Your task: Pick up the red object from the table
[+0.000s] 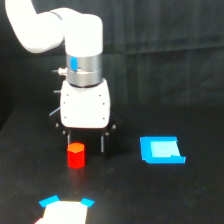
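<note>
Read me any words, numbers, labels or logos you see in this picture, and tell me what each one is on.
No readable text anywhere.
Small red-orange stubby block: unmarked.
Flat bright blue rectangle: paler centre patch, no lettering.
White robot arm housing: a small blue mark above it, too blurred to read.

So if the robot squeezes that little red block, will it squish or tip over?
Probably not squish: the red block keeps crisp edges, so it looks stiff. It stands upright on a flat base on the table, so it likely won't roll. It's small, probably light, so the hand could knock it sideways.
</note>
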